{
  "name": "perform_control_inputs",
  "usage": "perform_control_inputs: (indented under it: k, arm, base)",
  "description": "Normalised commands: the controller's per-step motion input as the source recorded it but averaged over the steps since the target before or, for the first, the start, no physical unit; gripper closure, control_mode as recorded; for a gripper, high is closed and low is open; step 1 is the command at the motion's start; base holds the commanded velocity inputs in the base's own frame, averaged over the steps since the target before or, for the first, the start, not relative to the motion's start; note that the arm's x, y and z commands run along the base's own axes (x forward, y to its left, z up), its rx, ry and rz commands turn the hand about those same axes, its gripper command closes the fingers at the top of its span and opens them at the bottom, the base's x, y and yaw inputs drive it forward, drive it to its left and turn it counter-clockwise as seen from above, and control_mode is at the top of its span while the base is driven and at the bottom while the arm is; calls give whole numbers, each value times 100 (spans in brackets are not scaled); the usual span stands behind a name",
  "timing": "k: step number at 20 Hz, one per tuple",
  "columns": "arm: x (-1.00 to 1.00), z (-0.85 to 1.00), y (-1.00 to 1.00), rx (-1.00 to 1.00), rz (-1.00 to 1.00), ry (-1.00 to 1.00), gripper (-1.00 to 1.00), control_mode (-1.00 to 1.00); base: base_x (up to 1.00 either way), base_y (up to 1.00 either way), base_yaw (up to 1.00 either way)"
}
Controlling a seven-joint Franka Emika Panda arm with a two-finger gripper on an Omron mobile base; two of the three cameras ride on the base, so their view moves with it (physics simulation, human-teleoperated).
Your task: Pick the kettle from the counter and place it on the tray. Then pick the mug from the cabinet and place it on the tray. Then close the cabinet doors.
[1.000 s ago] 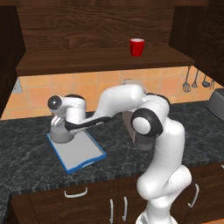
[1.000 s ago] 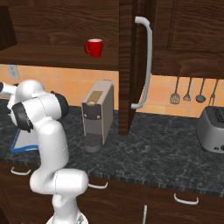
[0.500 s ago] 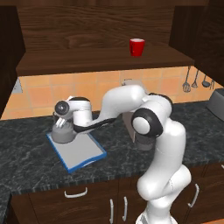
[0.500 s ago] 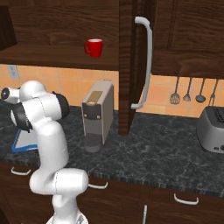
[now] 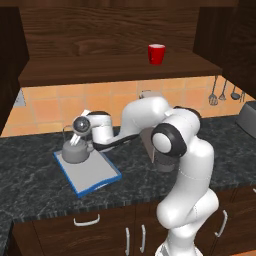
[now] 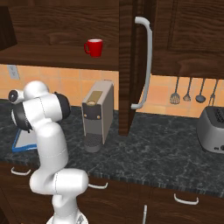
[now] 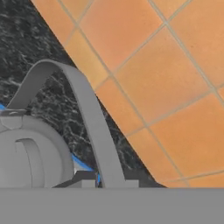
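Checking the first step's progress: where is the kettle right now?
In the left base view the kettle sits on the far left corner of the tray, with the gripper at its handle.

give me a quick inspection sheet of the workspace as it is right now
surface: dark marbled counter, orange tiled wall behind
kettle: grey kettle sits over the far left corner of the tray; whether it rests on it cannot be told
mug: red mug upright on the shelf of the cabinet
cabinet doors: open; right door edge-on with its silver bar handle
clutter: coffee machine, toaster, hanging utensils
gripper: gripper shut on the kettle's wire handle
cables: nothing seen
surroundings: wall outlet, lower cabinets with small handles
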Motion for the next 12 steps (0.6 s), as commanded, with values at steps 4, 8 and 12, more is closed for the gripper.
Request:
perform_control_inputs:
  k: [4, 8, 12]
  arm:
    - [0, -55, 1, -1, 11, 8, -100, -100]
    - [-5, -33, 3, 0, 1, 6, -100, -100]
    - [-19, -18, 0, 3, 0, 0, -100, -100]
  base:
    - [0, 0, 0]
    - [0, 0, 0]
    - [0, 0, 0]
